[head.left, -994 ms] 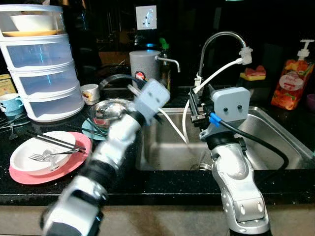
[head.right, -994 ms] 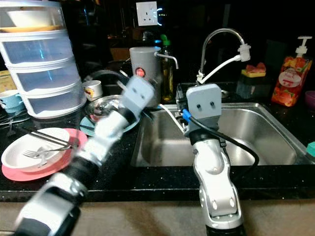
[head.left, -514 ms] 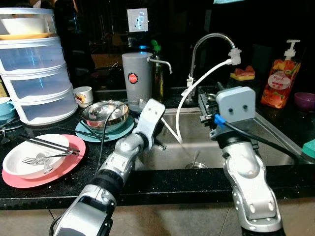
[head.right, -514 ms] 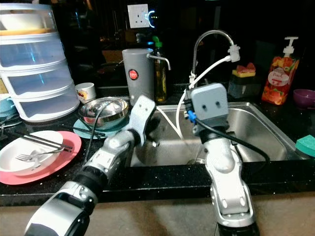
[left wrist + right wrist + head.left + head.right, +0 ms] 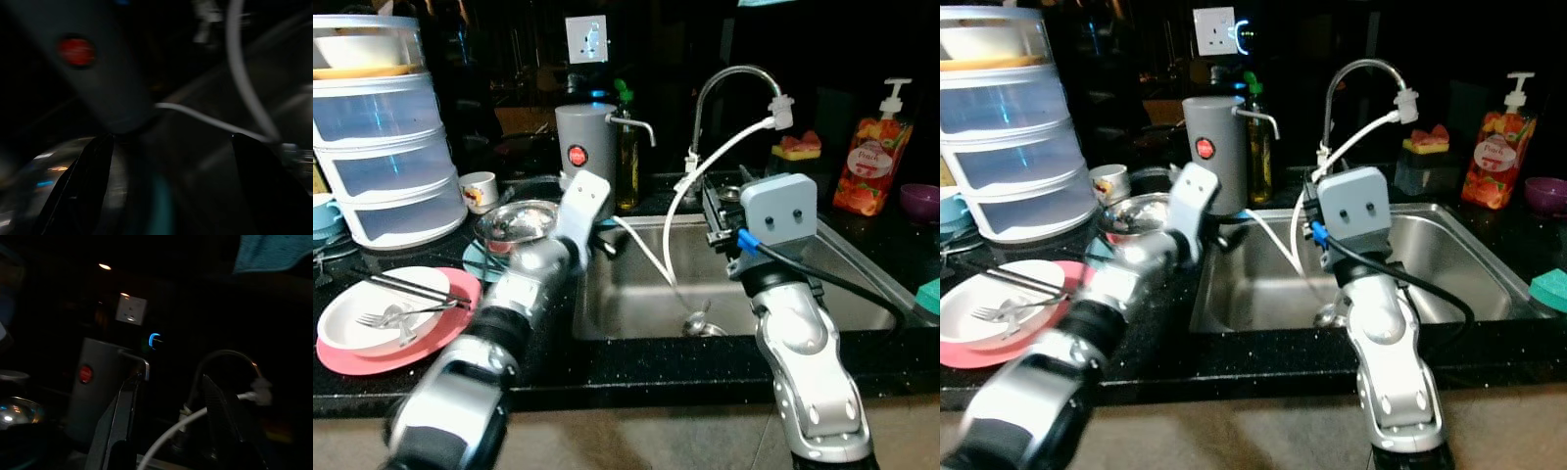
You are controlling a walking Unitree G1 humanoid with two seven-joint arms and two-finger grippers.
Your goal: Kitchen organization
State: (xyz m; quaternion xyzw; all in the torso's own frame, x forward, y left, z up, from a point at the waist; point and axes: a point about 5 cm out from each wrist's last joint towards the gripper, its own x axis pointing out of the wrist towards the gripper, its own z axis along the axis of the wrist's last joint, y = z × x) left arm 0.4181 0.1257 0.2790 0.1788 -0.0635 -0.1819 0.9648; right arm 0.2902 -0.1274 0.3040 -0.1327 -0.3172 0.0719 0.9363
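My left arm is blurred in motion over the counter's edge by the sink's left rim. Its gripper is open and empty, facing the grey canister, with the steel bowl on a teal plate just beside it. My right gripper is held over the sink, open and empty, facing the faucet. A white plate with a fork and chopsticks lies on a pink plate at the front left.
A stack of clear containers and a cup stand at the back left. A white hose runs from the faucet into the sink, where a spoon lies by the drain. A soap bottle and sponge are at the back right.
My left arm has swung left, from over the sink's left part to the counter beside the steel bowl. The right arm has stayed put.
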